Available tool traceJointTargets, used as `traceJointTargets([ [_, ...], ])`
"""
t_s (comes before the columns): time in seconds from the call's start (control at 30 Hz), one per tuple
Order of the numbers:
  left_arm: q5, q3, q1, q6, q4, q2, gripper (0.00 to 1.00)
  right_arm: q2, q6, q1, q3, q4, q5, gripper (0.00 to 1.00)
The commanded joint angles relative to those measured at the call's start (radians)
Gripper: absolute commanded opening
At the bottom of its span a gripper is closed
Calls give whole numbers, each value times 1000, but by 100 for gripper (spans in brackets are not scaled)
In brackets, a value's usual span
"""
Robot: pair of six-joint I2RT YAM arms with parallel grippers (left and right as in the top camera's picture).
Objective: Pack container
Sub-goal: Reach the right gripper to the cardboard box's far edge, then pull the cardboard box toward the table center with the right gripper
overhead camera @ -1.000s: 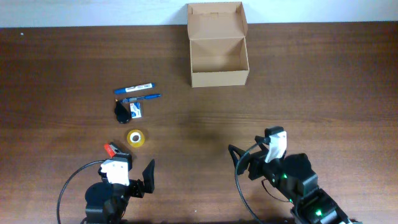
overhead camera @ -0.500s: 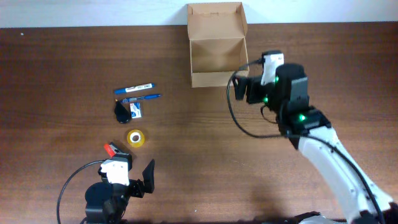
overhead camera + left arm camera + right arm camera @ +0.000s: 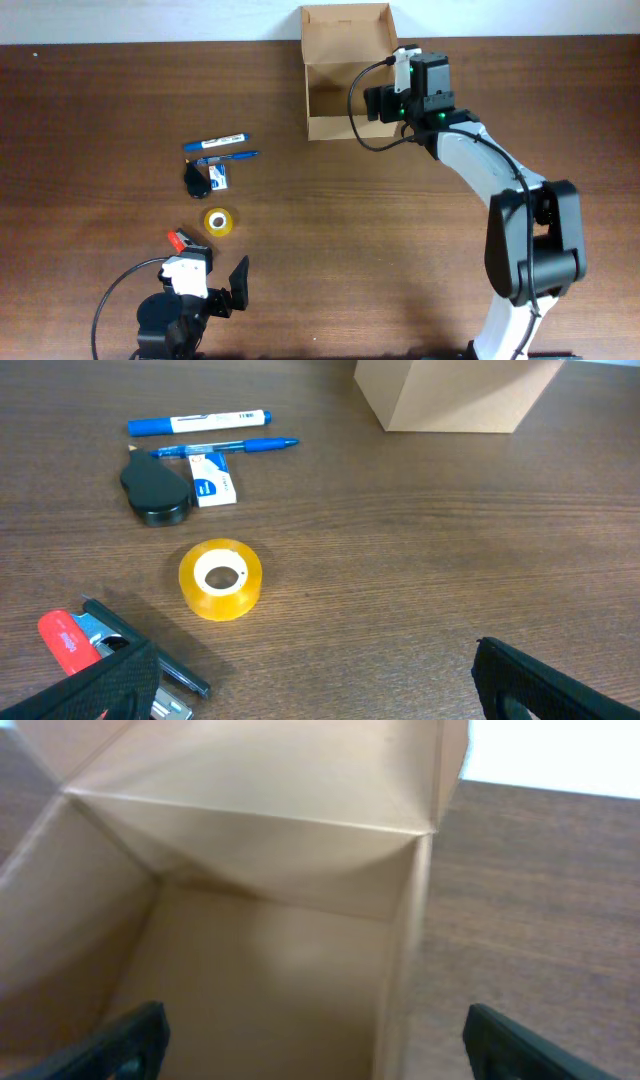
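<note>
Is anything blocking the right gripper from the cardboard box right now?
Nothing visible. The right gripper is at the box, with its open jaws on either side of the box's right-hand wall. No item lies between them.

The container [image 3: 340, 127] is a small, plain tan cardboard box, rectangular and unmarked. It sits upright on the dark wooden tabletop [image 3: 300, 210], close to the far edge and a little right of the middle, with its sides square to that edge. Its hinged flap lid is open, rising from the far long side and leaning back away from the opening. Inside, smooth tan walls and floor show.
</note>
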State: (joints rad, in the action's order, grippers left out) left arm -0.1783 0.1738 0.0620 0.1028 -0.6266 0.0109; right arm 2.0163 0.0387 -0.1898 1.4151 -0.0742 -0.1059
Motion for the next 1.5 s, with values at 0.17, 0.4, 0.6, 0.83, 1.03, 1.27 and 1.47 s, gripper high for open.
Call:
traceJointTargets([
  [0.17,2,-5,-6,9,3,-6,100,64,-13,40,30,29,13,52],
  [0.4,2,-5,-6,9,3,-6,100,64,-13,40,30,-10,13,4],
  [0.6,2,-5,-6,9,3,-6,100,-10,102,38,30,-223,5,4],
  [0.83,2,-5,-6,9,3,-6,100,-150,181,-56,30,-515,49,4],
  [1.03,2,-5,-6,9,3,-6,100,-164,325,-171,30,-711,138,4],
  [1.27,2,-5,-6,9,3,-6,100,-172,343,-236,30,-760,224,4],
  [1.47,2,-5,-6,9,3,-6,100,-174,336,-249,30,-757,216,4],
])
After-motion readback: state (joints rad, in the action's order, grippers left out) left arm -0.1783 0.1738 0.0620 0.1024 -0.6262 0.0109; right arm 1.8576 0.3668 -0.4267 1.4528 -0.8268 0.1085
